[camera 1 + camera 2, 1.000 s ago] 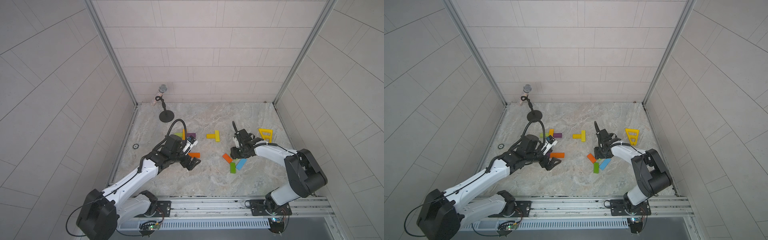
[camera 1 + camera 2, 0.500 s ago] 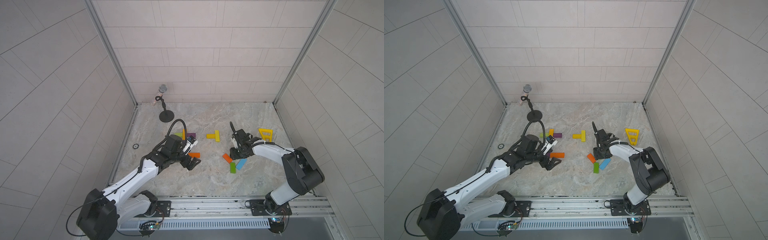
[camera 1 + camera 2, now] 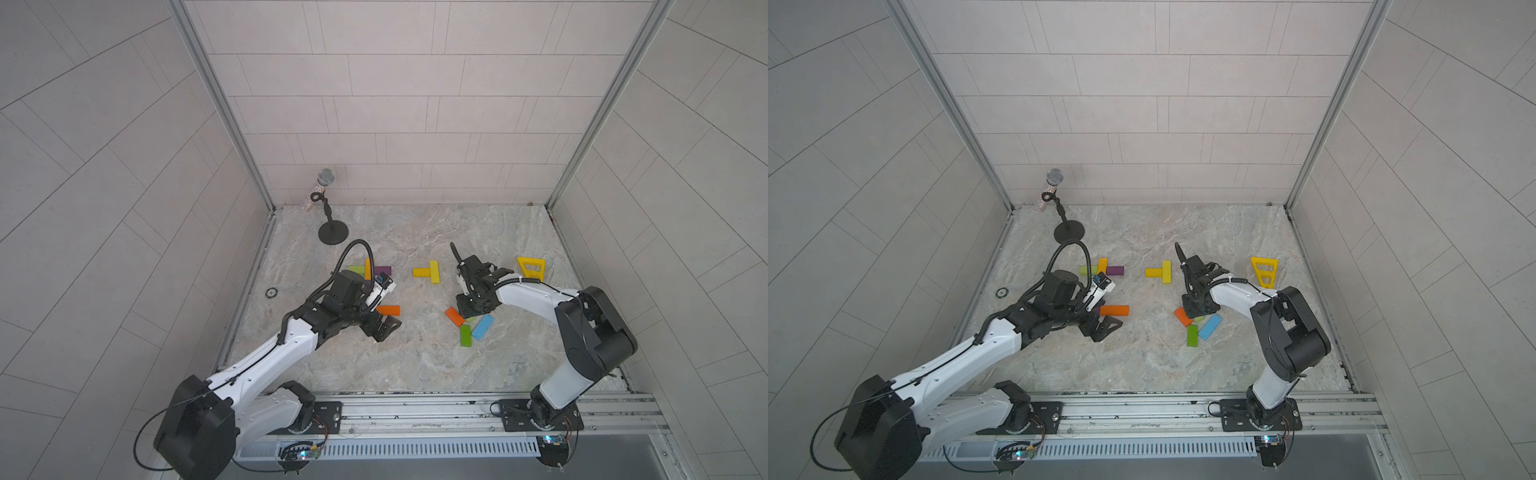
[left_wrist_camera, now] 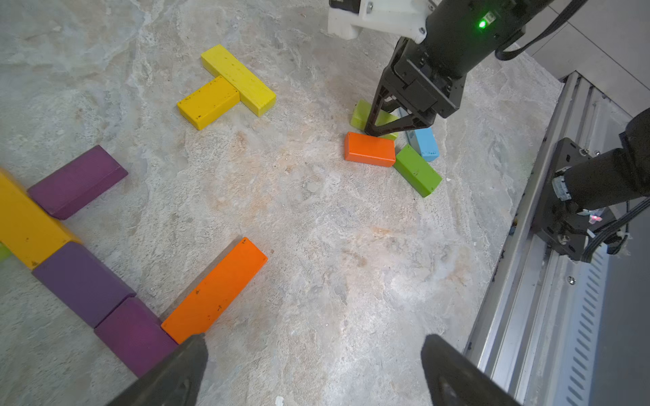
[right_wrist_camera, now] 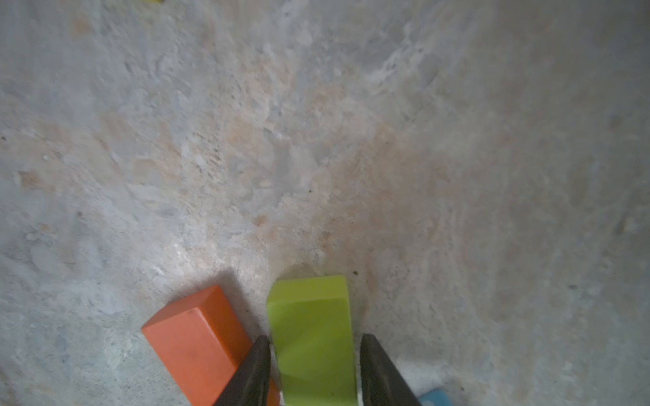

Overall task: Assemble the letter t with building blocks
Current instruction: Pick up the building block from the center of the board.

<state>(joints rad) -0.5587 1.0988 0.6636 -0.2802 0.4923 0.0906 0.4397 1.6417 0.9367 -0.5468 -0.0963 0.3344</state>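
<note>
The lime green block lies flat on the bench, just beside an orange block. It looks light, rigid and smooth-painted, so it is best pinched across its long sides. The right hand straddles it narrowly, though I cannot tell whether it touches. The left hand gapes wide, empty.

The right wrist view's edge cuts off the near ends of the lime green block, the short orange block and the light blue block. Whether my fingers touch the lime one I cannot tell. In both top views my right gripper hides it, save a sliver at five o'clock.
</note>
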